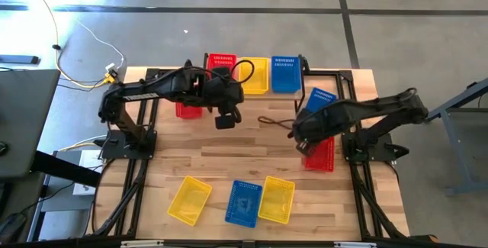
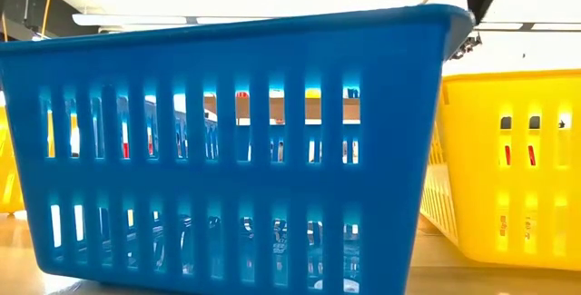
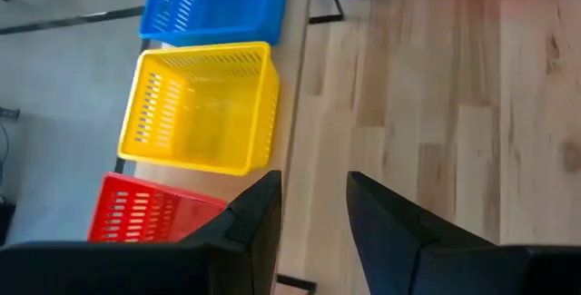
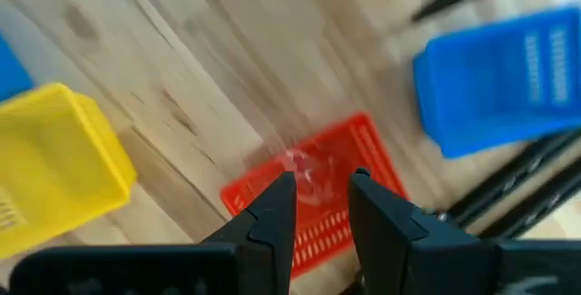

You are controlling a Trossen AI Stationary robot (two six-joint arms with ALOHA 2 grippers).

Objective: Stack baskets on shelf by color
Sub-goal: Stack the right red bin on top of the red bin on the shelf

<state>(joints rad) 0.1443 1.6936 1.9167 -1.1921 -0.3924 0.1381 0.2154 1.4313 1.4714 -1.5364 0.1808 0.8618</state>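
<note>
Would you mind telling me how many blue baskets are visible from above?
3. One blue basket sits on the shelf, one lies just beside it, partly under the right arm, and one lies at the front beside a yellow basket.

On the shelf [image 1: 305, 71] one red basket [image 1: 221, 61], one yellow [image 1: 255, 75] and one blue [image 1: 285, 73] stand side by side. Two yellow baskets [image 1: 190, 200] [image 1: 277, 199] flank a blue one [image 1: 244, 203] at the counter's near edge; a red basket [image 1: 320, 155] and a blue basket [image 1: 319, 98] lie right.
</note>
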